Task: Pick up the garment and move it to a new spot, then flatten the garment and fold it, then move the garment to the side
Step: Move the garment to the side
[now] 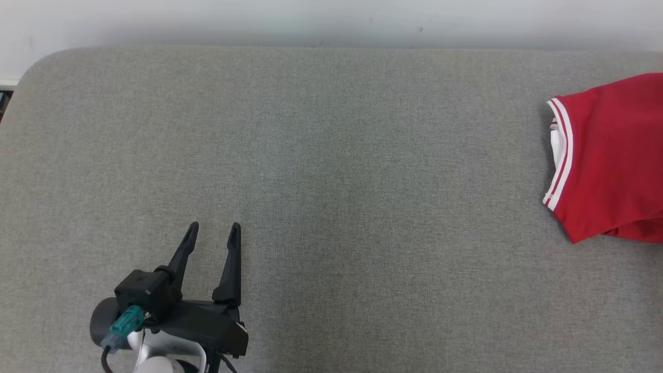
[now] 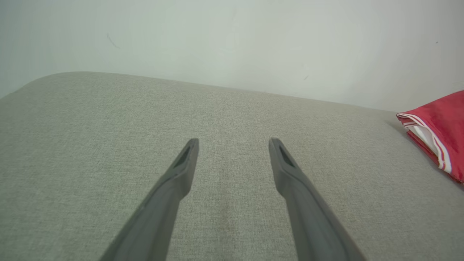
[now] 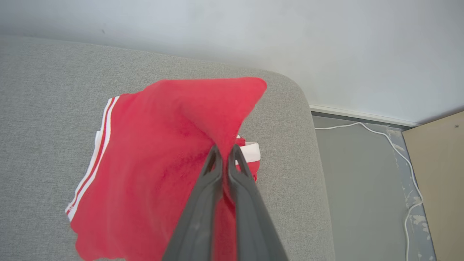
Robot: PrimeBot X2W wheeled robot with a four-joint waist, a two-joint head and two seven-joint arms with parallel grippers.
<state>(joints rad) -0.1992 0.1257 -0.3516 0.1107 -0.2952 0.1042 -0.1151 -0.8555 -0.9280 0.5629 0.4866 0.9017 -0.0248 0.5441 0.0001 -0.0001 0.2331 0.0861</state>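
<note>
Firmly pinched red garment (image 3: 152, 163), right fingers (image 3: 204, 185) closed, left fingers (image 2: 177, 181) apart

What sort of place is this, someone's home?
Likely a bare test room, not a lived-in home: a wide grey fabric-covered table against a blank white wall, a loose cable on the floor, and a red garment at the table's end.

Red garment (image 3: 152, 163) (white-striped trim), one fold lifted, at table's right end.
</note>
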